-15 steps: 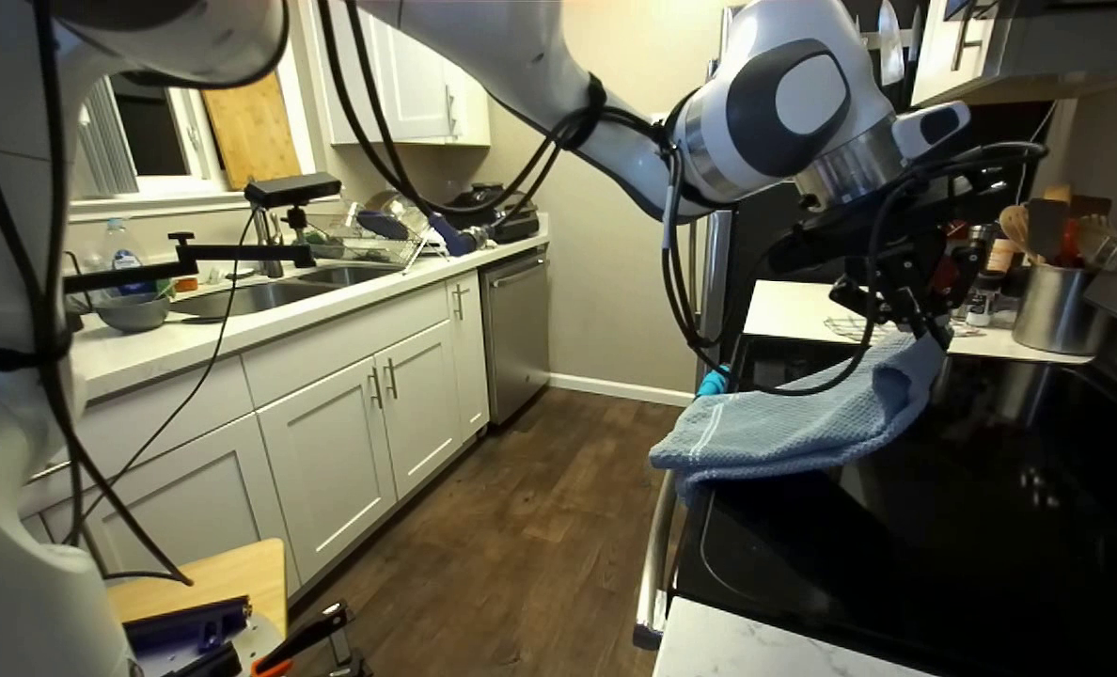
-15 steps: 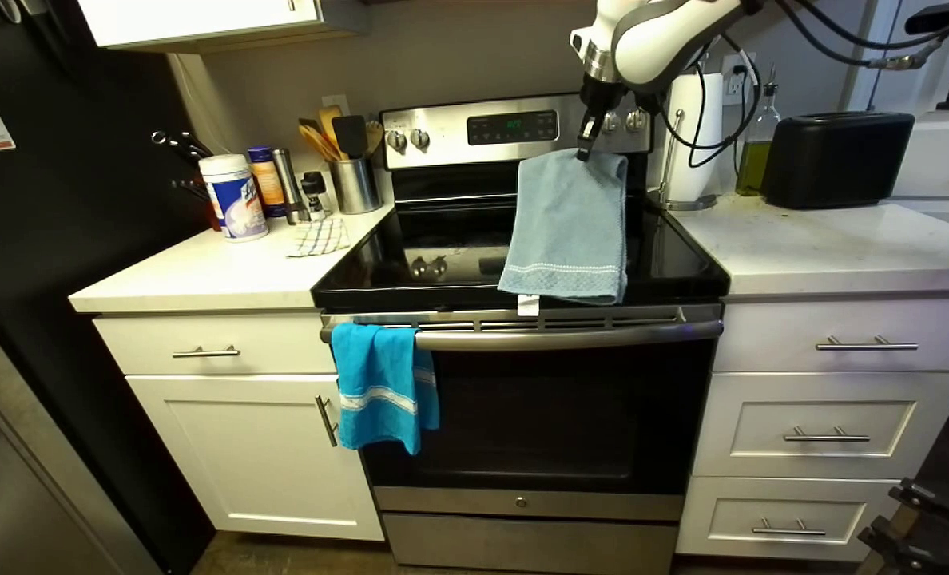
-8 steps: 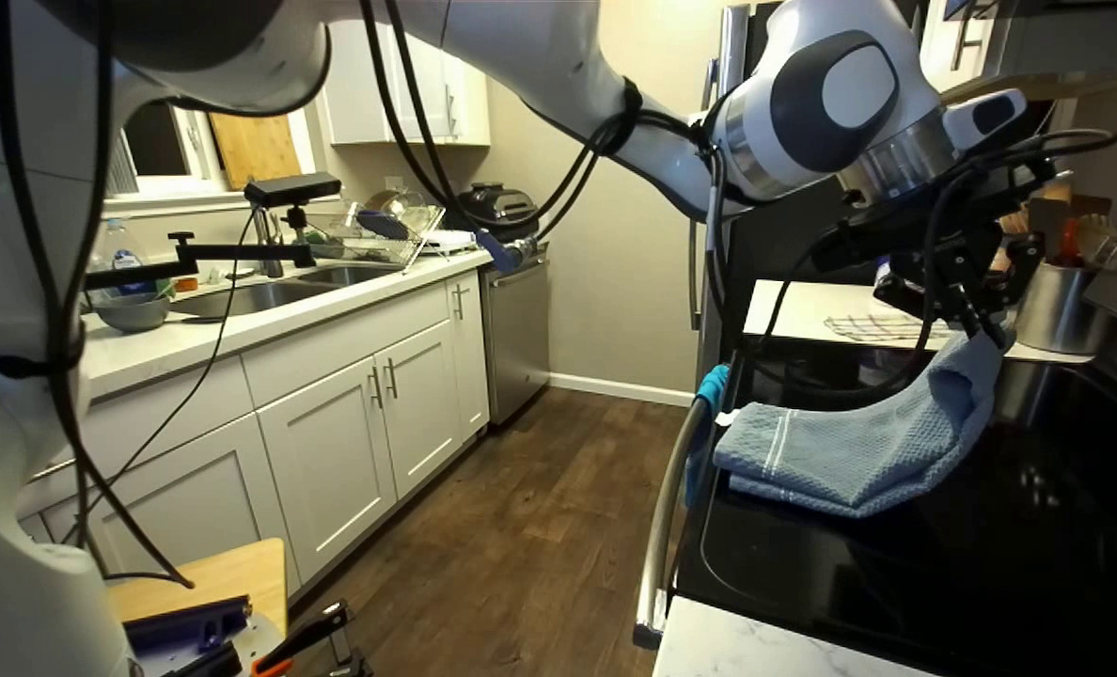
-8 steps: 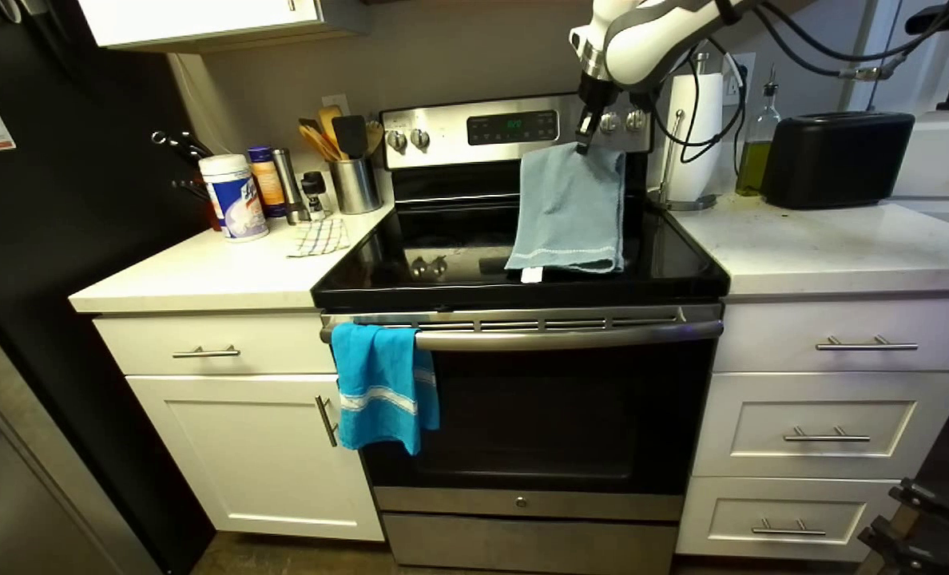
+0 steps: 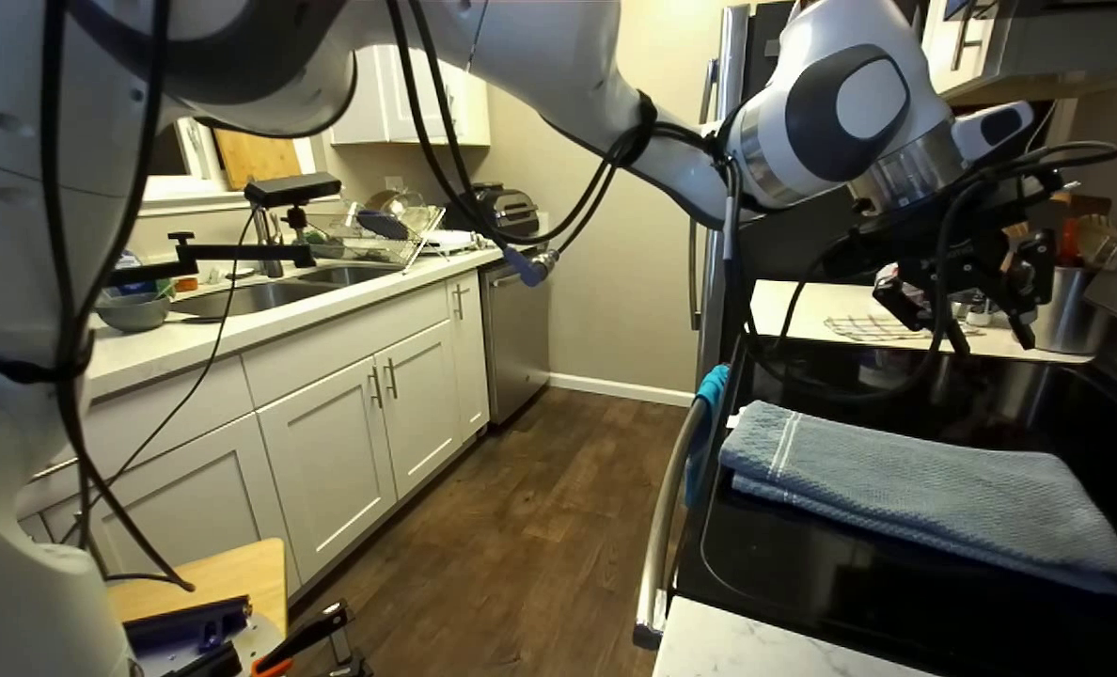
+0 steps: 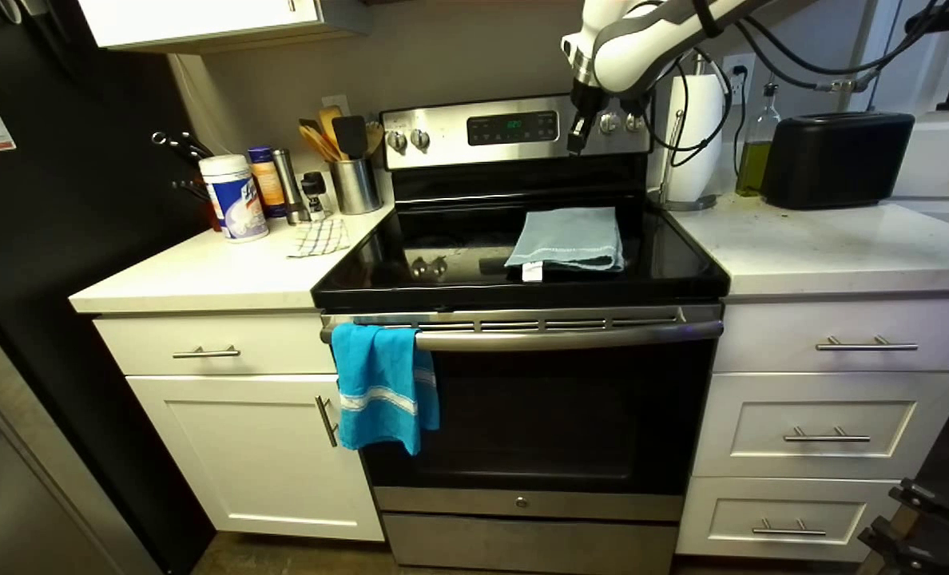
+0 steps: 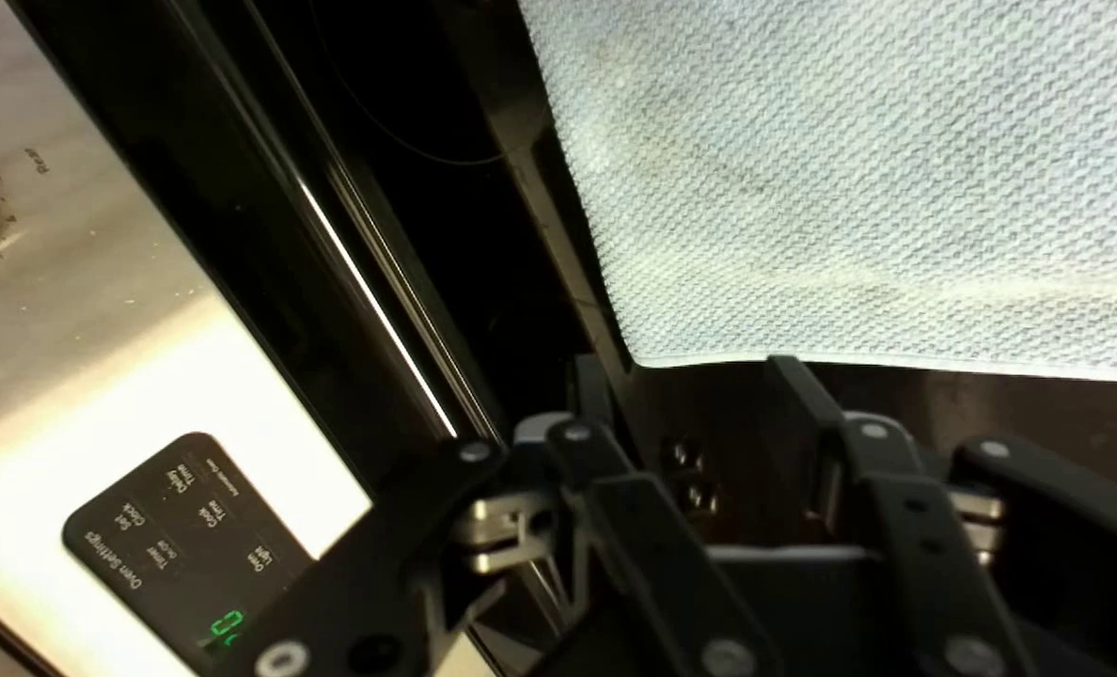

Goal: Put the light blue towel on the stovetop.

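Note:
The light blue towel point(image 5: 906, 484) lies folded on the black stovetop point(image 5: 803, 588). In an exterior view, the towel point(image 6: 566, 235) lies right of the middle of the stovetop point(image 6: 450, 267), its white tag at the front edge. My gripper point(image 5: 994, 344) is open and empty above the stovetop, apart from the towel. In an exterior view, the gripper point(image 6: 577, 150) hangs in front of the oven's control panel. In the wrist view the fingers point(image 7: 686, 365) are spread with nothing between them, and the towel point(image 7: 859, 188) lies beyond the fingertips.
A bright blue towel point(image 6: 383, 391) hangs on the oven handle point(image 6: 570, 339). The control panel point(image 6: 514, 128) rises behind the stovetop. A utensil holder point(image 6: 356, 185) and a wipes canister point(image 6: 235, 200) stand on a counter. A paper towel roll point(image 6: 694, 140) stands on the opposite side.
The towel was held up by one end and pulled back onto the stovetop. My gripper has opened and let go. The towel's raised end has dropped flat.

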Available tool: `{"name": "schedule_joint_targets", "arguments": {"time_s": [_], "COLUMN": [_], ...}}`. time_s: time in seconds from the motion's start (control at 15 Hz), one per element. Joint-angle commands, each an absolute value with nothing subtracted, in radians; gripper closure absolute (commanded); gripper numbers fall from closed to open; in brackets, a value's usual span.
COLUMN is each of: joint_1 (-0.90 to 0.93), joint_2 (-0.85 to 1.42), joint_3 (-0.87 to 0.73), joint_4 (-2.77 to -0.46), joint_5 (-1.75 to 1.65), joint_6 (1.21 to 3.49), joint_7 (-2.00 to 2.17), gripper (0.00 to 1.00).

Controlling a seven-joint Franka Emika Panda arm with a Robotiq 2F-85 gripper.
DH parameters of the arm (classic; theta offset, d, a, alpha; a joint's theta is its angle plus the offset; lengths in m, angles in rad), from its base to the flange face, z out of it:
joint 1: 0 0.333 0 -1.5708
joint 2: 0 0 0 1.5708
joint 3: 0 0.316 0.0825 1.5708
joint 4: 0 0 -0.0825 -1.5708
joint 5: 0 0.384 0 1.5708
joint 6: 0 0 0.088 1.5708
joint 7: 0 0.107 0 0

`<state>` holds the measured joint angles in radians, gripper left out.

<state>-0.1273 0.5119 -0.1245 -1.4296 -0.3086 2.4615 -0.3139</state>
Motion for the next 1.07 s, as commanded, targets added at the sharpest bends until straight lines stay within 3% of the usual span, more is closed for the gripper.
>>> {"name": "schedule_joint_targets", "arguments": {"time_s": [0.0,0.27,0.73,0.8,1.0], "joint_1": [-0.13,-0.139,-0.116,-0.103,-0.093], "joint_2": [0.513,0.457,0.342,0.419,0.413], "joint_3": [-0.111,-0.045,0.044,0.015,0.014], "joint_4": [-1.414,-1.486,-1.611,-1.515,-1.52], "joint_5": [-0.293,-0.231,-0.167,-0.194,-0.195], "joint_6": [2.426,2.453,2.46,2.456,2.455], "joint_7": [-0.32,-0.38,-0.422,-0.372,-0.371], "gripper": [0.23,0.01,0.0,0.0,0.0]}}
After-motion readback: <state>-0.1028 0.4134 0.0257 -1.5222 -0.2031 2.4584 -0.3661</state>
